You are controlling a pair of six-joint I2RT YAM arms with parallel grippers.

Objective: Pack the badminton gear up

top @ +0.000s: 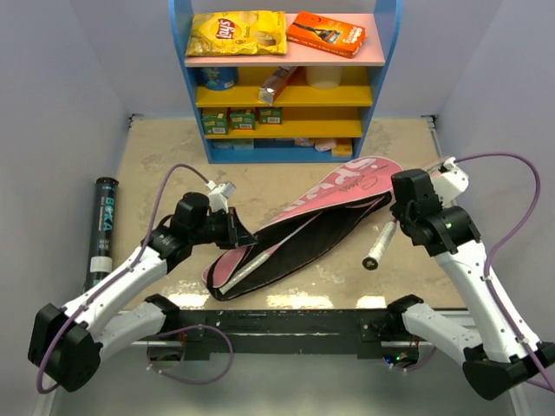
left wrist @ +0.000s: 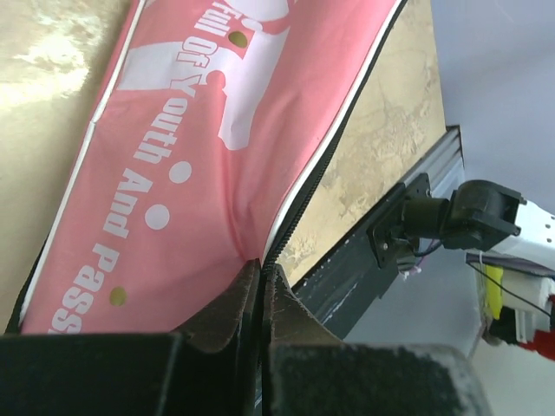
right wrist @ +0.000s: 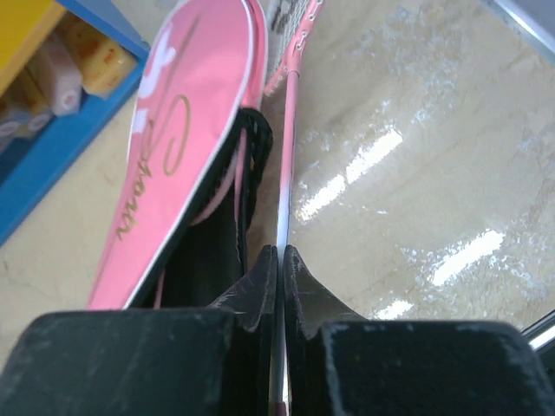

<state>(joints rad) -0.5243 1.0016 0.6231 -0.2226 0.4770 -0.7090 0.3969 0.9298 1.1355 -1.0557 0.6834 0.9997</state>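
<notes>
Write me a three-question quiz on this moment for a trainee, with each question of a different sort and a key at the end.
1. True or false: the left gripper is shut on the zip edge of the pink bag.
2. Pick one. The right gripper is pinching: A the racket shaft; B the yellow crisp packet; C the orange box.
3. In a few words: where does the black tube lie relative to the bag?

Key
1. True.
2. A.
3. At the far left of the top view, outside the bag and well apart from it.
</notes>
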